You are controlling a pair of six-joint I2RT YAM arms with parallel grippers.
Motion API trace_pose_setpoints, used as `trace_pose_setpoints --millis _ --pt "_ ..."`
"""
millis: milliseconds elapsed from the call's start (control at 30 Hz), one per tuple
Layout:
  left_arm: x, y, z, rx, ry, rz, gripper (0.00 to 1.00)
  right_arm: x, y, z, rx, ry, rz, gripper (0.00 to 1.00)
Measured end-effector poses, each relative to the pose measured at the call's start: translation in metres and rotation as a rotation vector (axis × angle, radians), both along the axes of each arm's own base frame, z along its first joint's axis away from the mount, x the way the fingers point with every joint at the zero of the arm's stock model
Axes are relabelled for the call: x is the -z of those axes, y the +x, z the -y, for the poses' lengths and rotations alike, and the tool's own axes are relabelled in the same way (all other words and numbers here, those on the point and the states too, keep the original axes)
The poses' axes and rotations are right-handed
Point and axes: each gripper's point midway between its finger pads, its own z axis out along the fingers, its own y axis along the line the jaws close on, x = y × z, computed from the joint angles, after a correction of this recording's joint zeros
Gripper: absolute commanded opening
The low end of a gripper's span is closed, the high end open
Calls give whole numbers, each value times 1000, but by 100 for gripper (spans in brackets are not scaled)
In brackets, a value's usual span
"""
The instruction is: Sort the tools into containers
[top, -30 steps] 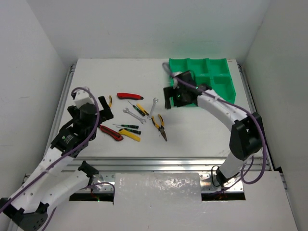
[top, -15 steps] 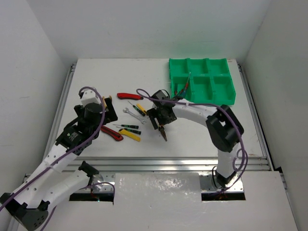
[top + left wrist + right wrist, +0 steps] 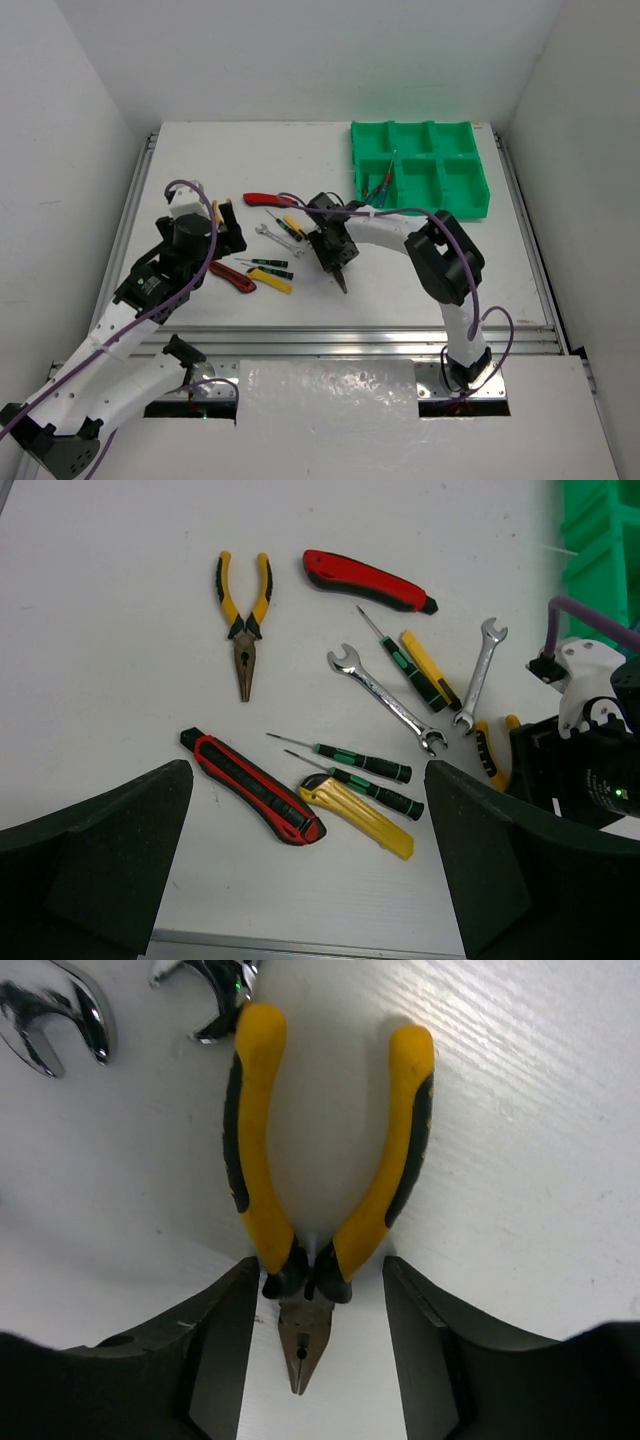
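Note:
The tools lie loose on the white table. My right gripper [image 3: 318, 1265] is low over yellow-handled pliers [image 3: 330, 1160], one finger on each side of the pivot with a narrow gap left and right; it is open. The pliers' tip [image 3: 342, 283] pokes out below it in the top view. My left gripper [image 3: 306, 770] hangs open above a red utility knife [image 3: 252, 785], a yellow knife [image 3: 357, 815] and two green-black screwdrivers [image 3: 360, 763]. Further off lie other pliers [image 3: 243, 610], another red knife [image 3: 368, 580] and two wrenches [image 3: 388, 700]. The green containers [image 3: 480, 190] stand at the back right.
Thin screwdrivers [image 3: 383, 185] lean in the tray's near-left compartment. Wrench heads [image 3: 60, 1020] lie just beyond the pliers' handles. White walls enclose the table on three sides, and a metal rail [image 3: 330, 335] runs along the near edge.
My right arm has swung from the green tray to the middle of the table, come down over the pliers and narrowed its jaws around them. The left arm shifted slightly.

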Motion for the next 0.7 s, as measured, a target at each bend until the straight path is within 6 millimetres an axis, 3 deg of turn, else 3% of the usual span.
trace_pose_setpoints --millis 100,200,233,300,333,367,700 --pt "-1 1 1 6 -2 5 100 0 4 -3 1 2 9 51" --pt "-1 1 2 14 -1 6 100 0 5 -4 4 3 9 41" --pt "-2 1 2 16 -1 6 100 0 5 -5 4 2 10 32" --pt "-1 1 3 20 -2 5 100 0 4 -5 7 1 8 24" --pt "-1 1 3 22 -2 5 100 0 4 -5 10 -1 8 15" --pt "-1 1 4 23 -2 5 100 0 4 -5 12 1 9 0" --pt "-2 1 5 29 -5 6 100 -4 -8 6 15 37 65 0"
